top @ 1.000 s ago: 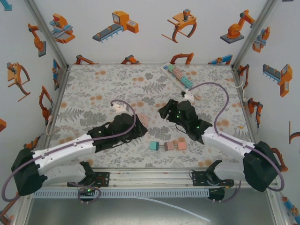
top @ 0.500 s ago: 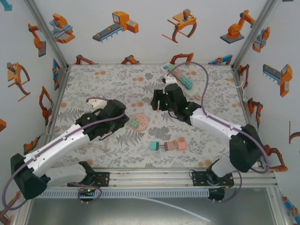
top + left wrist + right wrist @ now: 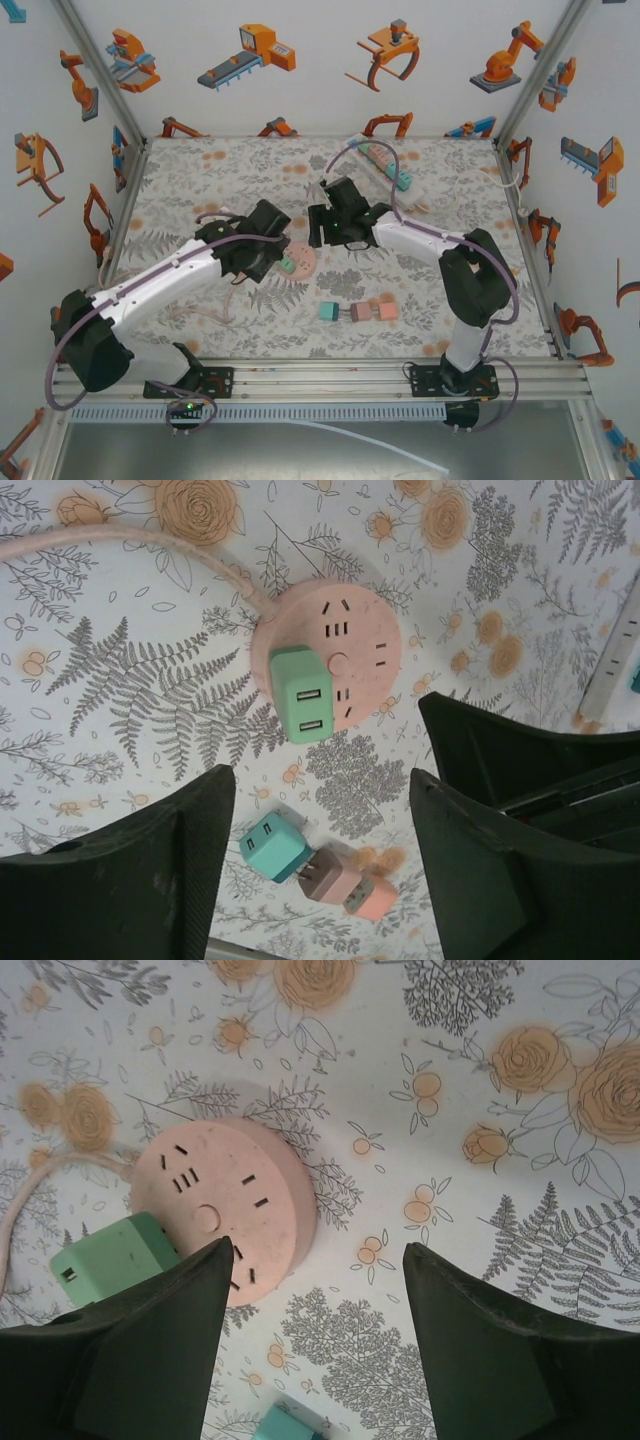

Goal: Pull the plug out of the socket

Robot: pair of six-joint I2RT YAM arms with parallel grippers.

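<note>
While the left gripper (image 3: pixel 320 800) and right gripper (image 3: pixel 317 1260) hang spread and empty either side of it, you have: 1 round pink socket (image 3: pixel 345 640) on the floral table (image 3: pixel 200 200); 1 green plug (image 3: pixel 304 695) seated in its face, near the rim.

The left gripper (image 3: pixel 318 800) has drawn back to the left off the pink socket (image 3: pixel 300 257), and the right gripper has swung in toward it.
</note>
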